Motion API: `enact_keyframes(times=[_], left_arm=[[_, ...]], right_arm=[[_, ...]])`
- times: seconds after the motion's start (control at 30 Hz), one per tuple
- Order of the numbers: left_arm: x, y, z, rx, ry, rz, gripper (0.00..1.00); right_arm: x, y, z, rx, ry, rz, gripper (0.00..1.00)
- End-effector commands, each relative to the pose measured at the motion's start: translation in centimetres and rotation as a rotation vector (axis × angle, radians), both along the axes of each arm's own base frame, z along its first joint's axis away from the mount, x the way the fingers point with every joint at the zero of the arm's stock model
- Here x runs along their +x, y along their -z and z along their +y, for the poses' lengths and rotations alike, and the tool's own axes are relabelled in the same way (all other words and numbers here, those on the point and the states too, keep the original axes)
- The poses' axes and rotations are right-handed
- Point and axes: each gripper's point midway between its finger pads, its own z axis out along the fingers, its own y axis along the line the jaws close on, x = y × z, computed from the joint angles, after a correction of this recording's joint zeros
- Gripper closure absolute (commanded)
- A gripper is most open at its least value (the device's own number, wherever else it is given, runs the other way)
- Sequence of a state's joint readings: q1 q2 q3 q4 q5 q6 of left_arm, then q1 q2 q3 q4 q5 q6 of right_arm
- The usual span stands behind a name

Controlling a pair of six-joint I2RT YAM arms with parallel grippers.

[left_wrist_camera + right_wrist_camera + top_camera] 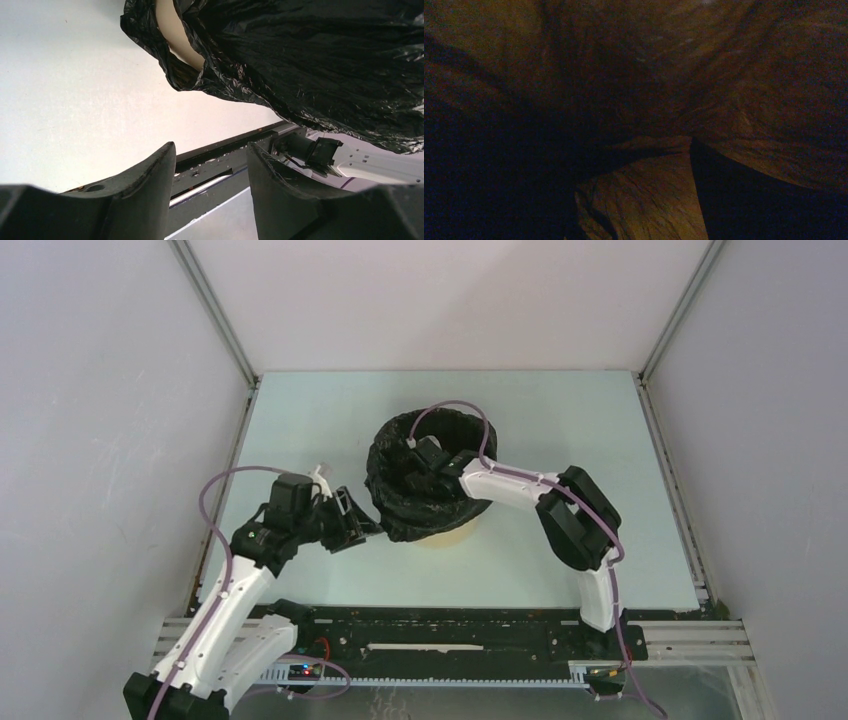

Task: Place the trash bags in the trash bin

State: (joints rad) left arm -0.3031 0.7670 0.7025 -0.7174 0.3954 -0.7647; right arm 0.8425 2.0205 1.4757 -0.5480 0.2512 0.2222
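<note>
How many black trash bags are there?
1. The black trash bag is spread over the cream bin in the middle of the table. Another could hide inside it, where it's dark.

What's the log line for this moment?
trash bag: draped over bin | left claw: open, empty, beside bag | right claw: inside bag

The trash bag (400, 505) is seen as glossy black, the bin (172, 30) as cream, the table (300, 420) as pale green.
</note>
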Motion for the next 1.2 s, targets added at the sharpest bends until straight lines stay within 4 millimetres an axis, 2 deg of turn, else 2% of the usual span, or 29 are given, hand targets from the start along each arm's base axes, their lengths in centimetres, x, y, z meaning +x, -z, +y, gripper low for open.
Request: enact_keyframes(times=[0.0,0.07,0.13,0.17,0.23,0.5,0.7,0.83,0.93,1.03,1.17], left_arm=[[0.7,-1.8,-0.5,-0.006,0.034,-0.055,0.4],[0.9,-1.8,-0.6,-0.008,0.038,-0.055,0.4],[1.0,-1.8,-0.7,-0.01,0.042,-0.052,0.39],[1.1,-1.8,-0.7,-0.01,0.043,-0.052,0.39],[1.2,-1.9,-0.8,-0.013,0.047,-0.052,0.39],[1.3,-3.0,-0.9,-0.019,0.048,-0.076,0.39],[0.8,-4.6,-0.4,-0.012,0.035,-0.105,0.39],[0.4,-5.9,0.2,0.005,0.018,-0.137,0.38],[0.1,-6.7,0.6,0.01,0.007,-0.155,0.38],[-0.3,-7.4,0.8,0.014,0.0,-0.169,0.38],[-0.4,-8.0,1.1,0.019,-0.008,-0.191,0.37]], right_arm=[[0.0,-8.6,1.0,0.113,-0.012,-0.093,0.13],[-0.7,-10.6,1.0,0.149,-0.032,-0.103,0.12],[-1.4,-11.8,0.7,0.162,-0.038,-0.101,0.12],[-1.7,-12.1,0.5,0.166,-0.041,-0.1,0.12],[-2.5,-11.5,0.1,0.158,-0.046,-0.08,0.13],[-5.1,-6.5,1.2,0.144,-0.08,0.041,0.14],[-5.1,-2.3,2.4,0.152,-0.044,0.117,0.15],[-4.7,1.1,2.0,0.116,0.004,0.162,0.16],[-4.7,2.6,1.7,0.092,0.012,0.18,0.17],[-4.8,1.4,2.2,0.107,-0.007,0.168,0.17],[-5.4,-3.5,2.8,0.145,-0.044,0.145,0.16]])
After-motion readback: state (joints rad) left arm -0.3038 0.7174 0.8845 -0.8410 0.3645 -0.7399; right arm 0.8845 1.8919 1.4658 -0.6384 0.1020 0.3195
